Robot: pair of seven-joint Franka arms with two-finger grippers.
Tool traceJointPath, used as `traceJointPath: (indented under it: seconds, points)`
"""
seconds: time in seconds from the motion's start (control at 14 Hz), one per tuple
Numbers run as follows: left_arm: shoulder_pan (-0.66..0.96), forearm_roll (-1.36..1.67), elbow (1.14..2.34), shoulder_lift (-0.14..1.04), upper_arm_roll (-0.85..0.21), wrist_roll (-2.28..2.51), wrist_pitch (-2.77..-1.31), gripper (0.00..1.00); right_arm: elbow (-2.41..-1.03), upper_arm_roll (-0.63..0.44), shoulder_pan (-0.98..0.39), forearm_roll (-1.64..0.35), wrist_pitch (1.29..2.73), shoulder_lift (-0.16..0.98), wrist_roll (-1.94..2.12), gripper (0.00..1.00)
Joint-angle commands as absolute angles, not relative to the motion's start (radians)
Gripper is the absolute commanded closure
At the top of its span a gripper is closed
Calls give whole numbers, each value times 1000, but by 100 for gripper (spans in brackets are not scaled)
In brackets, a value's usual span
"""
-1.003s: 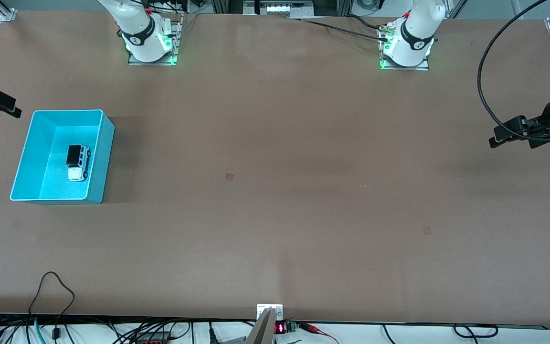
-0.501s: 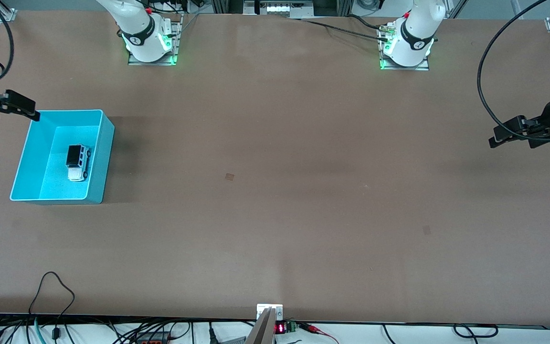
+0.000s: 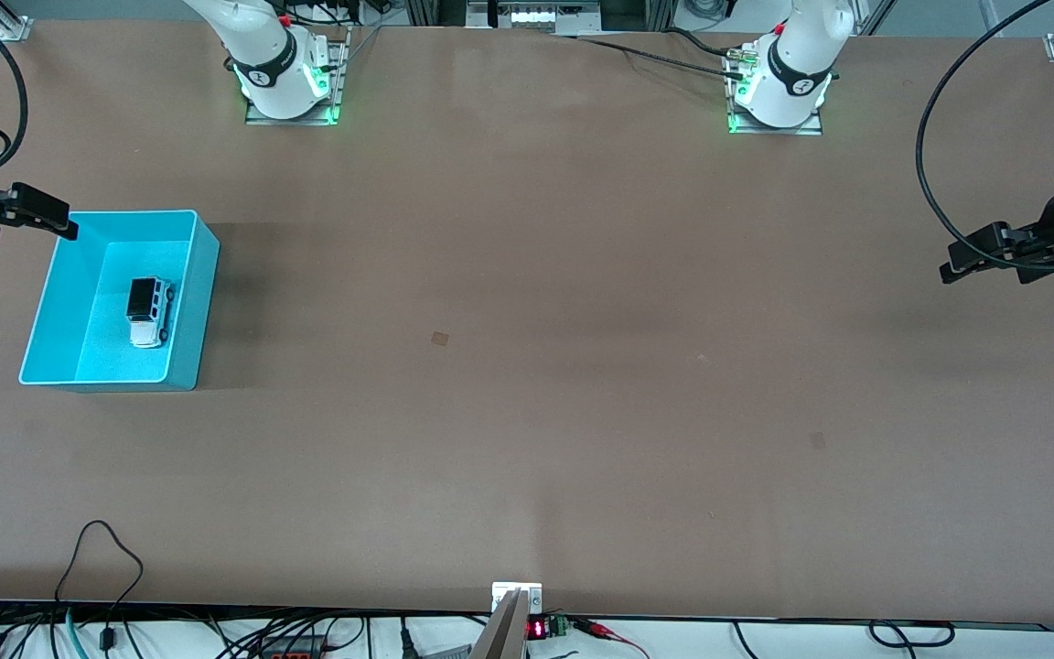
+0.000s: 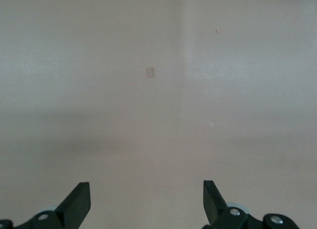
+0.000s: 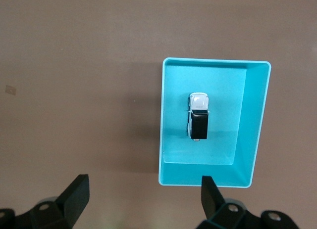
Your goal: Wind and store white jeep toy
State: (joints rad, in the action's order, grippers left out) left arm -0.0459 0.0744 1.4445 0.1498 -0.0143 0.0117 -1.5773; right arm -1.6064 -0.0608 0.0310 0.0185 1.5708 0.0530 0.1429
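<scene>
Jaws spread wide and empty, the right gripper [image 3: 49,218] hangs in the air over the counter [image 3: 527,366] just off a corner of the turquoise bin [image 3: 188,302], at the right arm's end. The white jeep toy [image 3: 148,311] sits inside that bin on its floor, wheels down. The left gripper [image 3: 959,265] waits over bare counter at the left arm's end, jaws likewise wide with nothing between.
</scene>
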Motion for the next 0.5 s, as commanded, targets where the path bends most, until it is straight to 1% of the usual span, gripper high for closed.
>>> traceJointPath:
  seconds: [0.0, 0.43]
  points:
    - [-43, 49, 1443, 135, -15, 3, -1563, 0, -1577, -67, 17, 28, 1543, 60, 140, 0]
    - [-40, 46, 1439, 138, -15, 3, -1571, 0, -1580, -66, 17, 26, 1542, 60, 138, 0]
